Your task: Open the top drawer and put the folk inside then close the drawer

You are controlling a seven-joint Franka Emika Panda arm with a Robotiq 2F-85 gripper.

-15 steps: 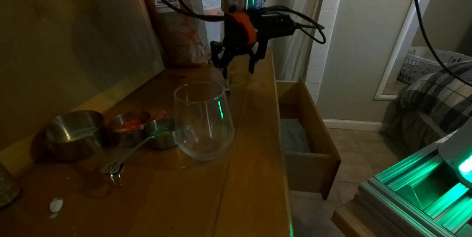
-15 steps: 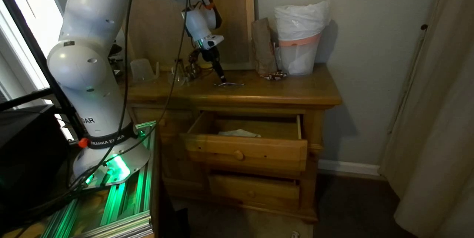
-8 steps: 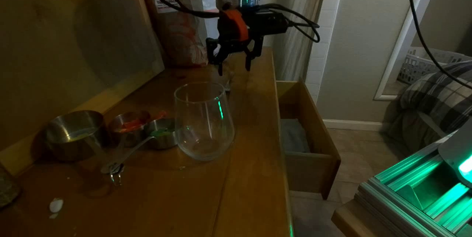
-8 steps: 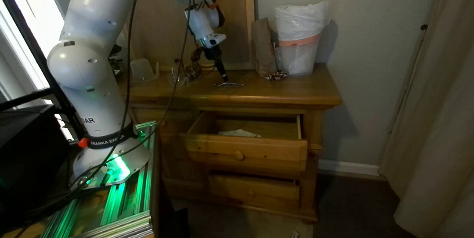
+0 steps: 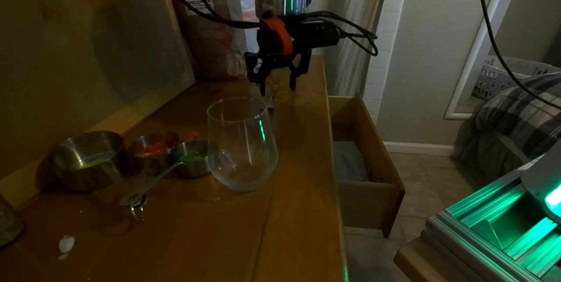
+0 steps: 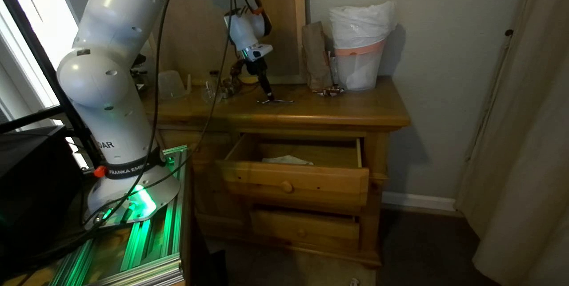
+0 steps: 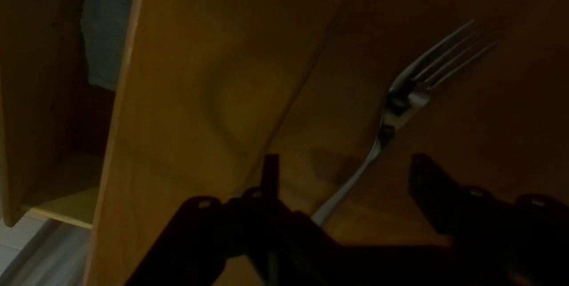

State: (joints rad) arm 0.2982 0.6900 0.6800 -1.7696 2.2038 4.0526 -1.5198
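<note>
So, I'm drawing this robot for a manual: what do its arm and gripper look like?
The Franka Emika Panda arm is white and rounded, with a black base band marked FRANKA and black cables. The Robotiq gripper is black and two-fingered, with a curved orange strip.

Between the silver metal fork [image 7: 397, 118] and the pulled-out, open-topped brown wooden top drawer [image 6: 320, 183], a strip of brown wooden dresser top [image 7: 186, 143] leaves the black two-fingered gripper [image 5: 278, 89] free passage. A clear rounded drinking glass [image 5: 242, 150] and round steel measuring cups [image 5: 87, 176] obstruct one side of the fork; a tall brown paper bag [image 6: 315, 57] and a white-lined plastic bin [image 6: 358, 70] block the other.
</note>
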